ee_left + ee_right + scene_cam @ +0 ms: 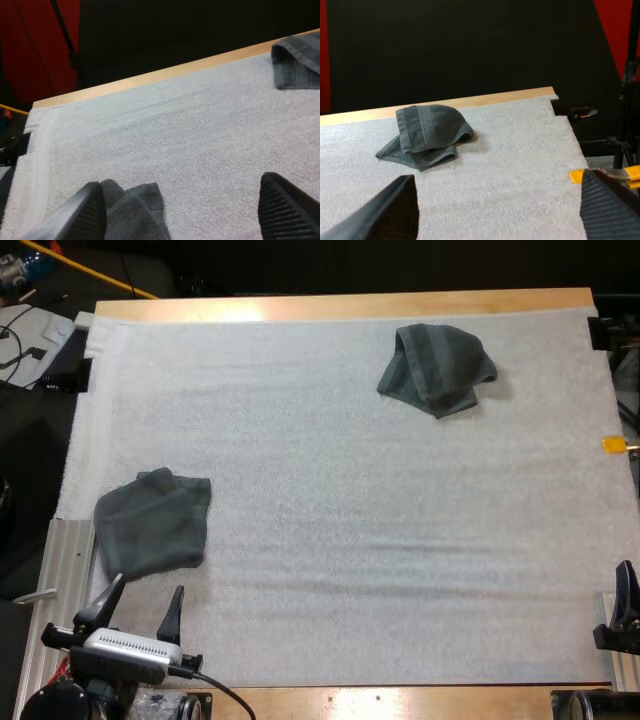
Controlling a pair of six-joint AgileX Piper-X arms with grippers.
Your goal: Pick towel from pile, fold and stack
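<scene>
LEFT: left end effector (148, 587) spread open, empty, just in front of roughly folded dark grey-green cloth towel (152, 522) at tabletop (330, 308) near-left corner, likely the stack spot | RIGHT: right end effector (497, 200) open, empty, near-right edge | TARGET: crumpled dark grey-green cloth towel (438, 368), far-right, unpicked

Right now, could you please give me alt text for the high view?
Two dark grey-green towels lie on a white mat: a crumpled towel at the far right, a loosely folded towel at the near left. The left end effector, open, is close to the folded towel's near edge; the right end effector is at the mat's near right edge.
</scene>
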